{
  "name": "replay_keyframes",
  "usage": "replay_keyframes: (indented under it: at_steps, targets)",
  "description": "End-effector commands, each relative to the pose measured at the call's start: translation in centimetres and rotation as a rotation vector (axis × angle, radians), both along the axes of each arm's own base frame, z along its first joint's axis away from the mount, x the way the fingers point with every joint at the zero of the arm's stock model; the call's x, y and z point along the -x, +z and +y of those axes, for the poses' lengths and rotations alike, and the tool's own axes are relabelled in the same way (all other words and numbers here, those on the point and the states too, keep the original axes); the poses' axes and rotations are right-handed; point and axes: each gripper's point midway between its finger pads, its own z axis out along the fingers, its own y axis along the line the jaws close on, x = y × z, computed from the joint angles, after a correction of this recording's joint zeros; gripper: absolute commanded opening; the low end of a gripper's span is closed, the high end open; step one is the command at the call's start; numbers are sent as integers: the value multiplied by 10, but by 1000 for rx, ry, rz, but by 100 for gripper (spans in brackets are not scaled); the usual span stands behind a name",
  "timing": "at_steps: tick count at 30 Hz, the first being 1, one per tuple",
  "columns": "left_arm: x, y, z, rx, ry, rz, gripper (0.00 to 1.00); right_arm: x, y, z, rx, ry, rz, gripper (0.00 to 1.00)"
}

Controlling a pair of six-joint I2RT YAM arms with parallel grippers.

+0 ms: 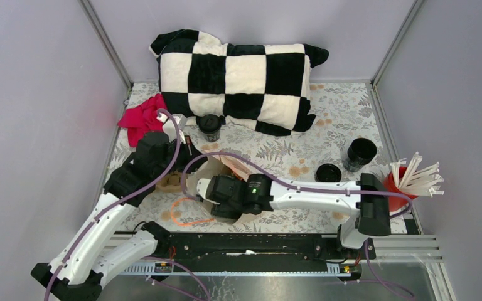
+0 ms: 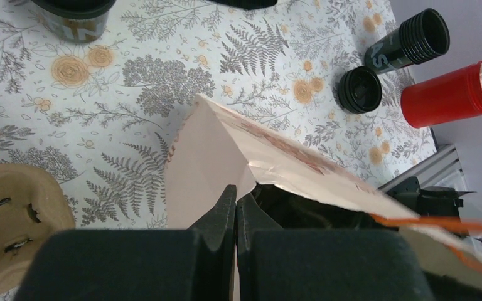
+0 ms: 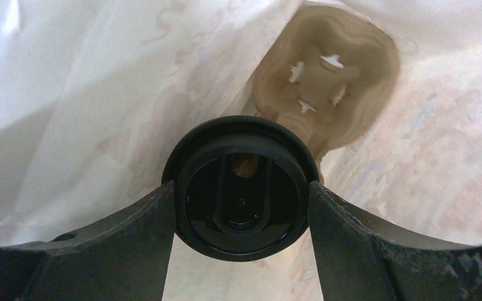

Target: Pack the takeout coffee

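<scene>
My right gripper is inside a pale paper bag, shut on a black takeout cup with a black sip lid, seen from above. My left gripper is shut on the bag's rim and holds the mouth open. In the top view the bag lies between both arms. A second lidded black cup stands by the checkered pillow and shows at the left wrist view's top edge. A third black cup is open, with a loose black lid beside it.
A brown pulp cup carrier lies left of the bag, and another sits inside the bag. A red cup of white straws stands at the right edge. A checkered pillow and red cloth lie at the back.
</scene>
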Motion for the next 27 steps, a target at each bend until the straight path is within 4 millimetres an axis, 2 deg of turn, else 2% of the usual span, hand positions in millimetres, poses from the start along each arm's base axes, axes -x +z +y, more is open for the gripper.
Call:
replay_keyframes:
  at_steps: [1,8,11,16,20,23,27]
  targets:
    - [-22,10,-1,-24,27,-92,0,-4,1,15,-13,-35,-48,50]
    - [-46,53,-14,13,27,-219,0,-33,20,7,-6,-74,-202,50]
    - [-49,62,-11,6,43,-250,0,-43,31,1,-3,-83,-234,51]
    - [-40,47,-3,1,68,-215,0,-50,53,-3,-59,-111,-227,51]
    - [-37,34,16,-10,162,-203,0,-47,53,4,-63,-119,-185,51]
    - [-40,20,33,-59,249,-191,0,-36,52,18,-88,-120,-76,51]
    - [-36,11,38,-66,265,-175,0,-35,57,27,-136,-156,-34,51]
